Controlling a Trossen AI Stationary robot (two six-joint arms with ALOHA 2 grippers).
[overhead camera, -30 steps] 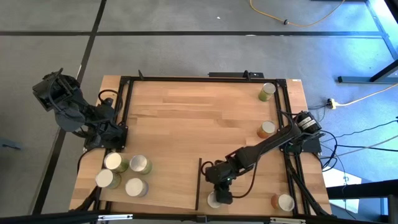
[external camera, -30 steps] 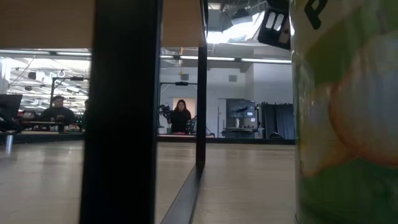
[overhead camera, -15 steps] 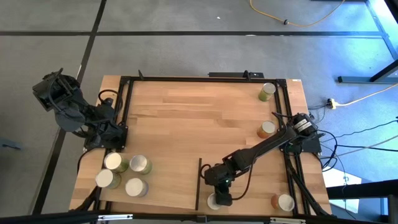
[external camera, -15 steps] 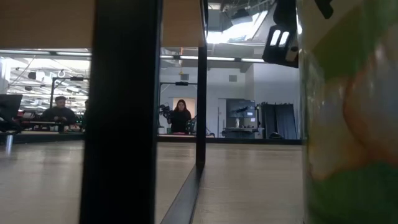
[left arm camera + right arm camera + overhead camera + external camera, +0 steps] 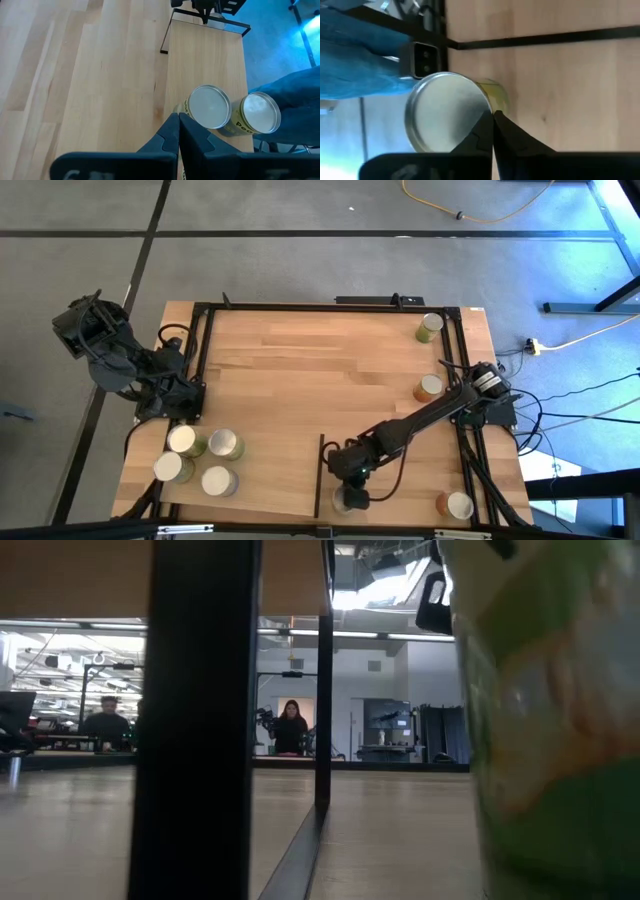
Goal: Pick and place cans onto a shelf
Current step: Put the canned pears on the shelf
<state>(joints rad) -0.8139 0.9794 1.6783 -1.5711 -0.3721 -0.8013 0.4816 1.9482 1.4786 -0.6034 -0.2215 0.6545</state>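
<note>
- The right gripper [image 5: 349,498] is down at the near edge of the counter [image 5: 300,360], fingers pressed together on the pale lid's rim of a green can [image 5: 449,111], holding it.
- That can stands just beside the shelf's dark divider [image 5: 319,475].
- Another can [image 5: 457,505] stands well off to its right side.
- On the shelf [image 5: 260,480], beyond the divider, stand four cans [image 5: 200,458].
- The left gripper [image 5: 178,131], shut and empty, waits at the counter's left edge.
- Two more cans [image 5: 429,358] stand far back.

Right end effector [image 5: 349,495] perhaps hides the can [image 5: 343,502].
</note>
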